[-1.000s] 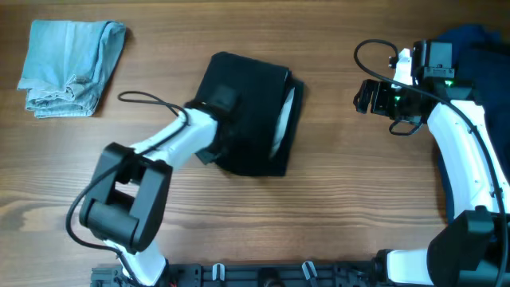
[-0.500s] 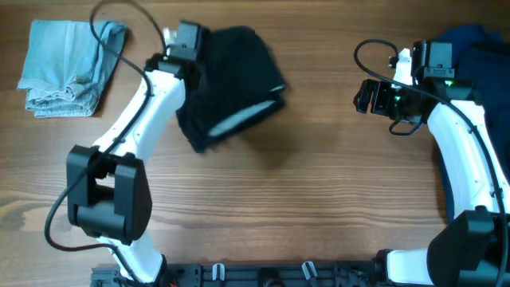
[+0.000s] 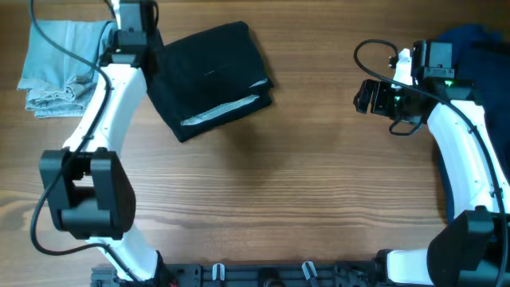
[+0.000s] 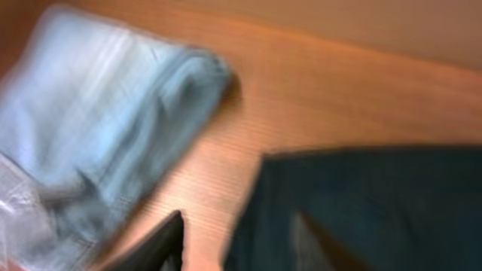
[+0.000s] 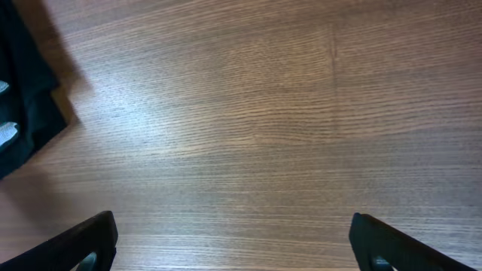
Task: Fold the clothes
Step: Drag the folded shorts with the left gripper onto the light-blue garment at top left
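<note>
Stacking step: folded black garment (image 3: 211,76) near light-blue pile (image 3: 64,64). Left end effector (image 4: 237,245) at garment edge, grip unclear, view blurred. Right end effector (image 5: 237,252) wide open, empty. Next: lower left end effector, grip garment.

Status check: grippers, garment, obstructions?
Left gripper at edge of black garment, grip blurred, unclear. Right gripper open over table. Black garment folded beside folded light-blue garment. No obstructions.

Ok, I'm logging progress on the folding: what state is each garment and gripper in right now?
Black garment: folded, lying flat.
Light blue garment: folded, set aside at the far left.
Dark blue garment: bunched, not folded, partly out of frame.
Left gripper: at the black garment's edge; too blurred to judge grip.
Right gripper: open, holding nothing.
</note>
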Robot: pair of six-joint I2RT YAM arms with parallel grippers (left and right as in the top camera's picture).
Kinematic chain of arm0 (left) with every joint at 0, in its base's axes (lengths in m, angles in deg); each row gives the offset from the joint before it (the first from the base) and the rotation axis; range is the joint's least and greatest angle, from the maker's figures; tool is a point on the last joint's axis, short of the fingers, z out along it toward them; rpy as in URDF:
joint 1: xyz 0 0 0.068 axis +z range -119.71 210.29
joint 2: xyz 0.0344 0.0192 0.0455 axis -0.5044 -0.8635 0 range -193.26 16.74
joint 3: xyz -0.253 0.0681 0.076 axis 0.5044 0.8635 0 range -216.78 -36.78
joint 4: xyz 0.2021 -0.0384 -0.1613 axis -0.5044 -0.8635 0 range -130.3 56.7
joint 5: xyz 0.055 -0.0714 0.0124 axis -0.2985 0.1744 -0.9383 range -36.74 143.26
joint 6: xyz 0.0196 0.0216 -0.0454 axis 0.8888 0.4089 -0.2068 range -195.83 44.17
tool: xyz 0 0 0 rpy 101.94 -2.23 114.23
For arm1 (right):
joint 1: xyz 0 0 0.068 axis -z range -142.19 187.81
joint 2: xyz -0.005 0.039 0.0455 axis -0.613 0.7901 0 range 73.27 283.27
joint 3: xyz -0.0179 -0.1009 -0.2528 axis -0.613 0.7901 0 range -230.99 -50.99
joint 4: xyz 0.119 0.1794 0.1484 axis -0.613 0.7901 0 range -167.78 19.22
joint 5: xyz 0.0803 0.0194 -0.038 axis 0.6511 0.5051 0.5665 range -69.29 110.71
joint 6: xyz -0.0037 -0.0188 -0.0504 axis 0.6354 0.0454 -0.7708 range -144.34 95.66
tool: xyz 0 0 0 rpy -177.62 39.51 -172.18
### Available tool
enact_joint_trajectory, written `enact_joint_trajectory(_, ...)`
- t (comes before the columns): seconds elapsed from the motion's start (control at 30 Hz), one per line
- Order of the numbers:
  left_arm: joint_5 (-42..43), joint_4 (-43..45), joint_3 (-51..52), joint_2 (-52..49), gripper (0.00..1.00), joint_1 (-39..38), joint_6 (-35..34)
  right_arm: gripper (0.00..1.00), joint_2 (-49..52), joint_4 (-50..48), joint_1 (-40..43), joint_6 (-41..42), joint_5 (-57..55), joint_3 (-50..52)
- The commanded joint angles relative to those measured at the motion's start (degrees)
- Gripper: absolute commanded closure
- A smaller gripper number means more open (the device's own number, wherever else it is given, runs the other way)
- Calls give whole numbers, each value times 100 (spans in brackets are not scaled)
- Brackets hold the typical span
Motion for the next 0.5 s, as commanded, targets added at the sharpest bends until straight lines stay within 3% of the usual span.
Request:
enact_joint_trajectory(0.0, 1904, -732, -74, -61, 39, 332, -1408, 0, -63, -20, -9, 37, -105, 4)
enact_joint_trajectory(0.03, 2352, -986, -74, -61, 39, 398, -1580, 0, -63, -20, -9, 35, -103, 4)
enact_joint_trajectory(0.07, 2503, -1222, -74, -61, 29, 398, -1696, 0, -63, -22, -9, 35, -105, 4)
enact_joint_trajectory(0.23, 2474, -2208, 4, -83, 2, 146, -2730, 0, -63, -22, -20, 35, -103, 4)
enact_joint_trajectory(0.47, 2472, -1985, 909, -116, 0, -168, -3985, 0, -63, -20, -13, 35, -103, 4)
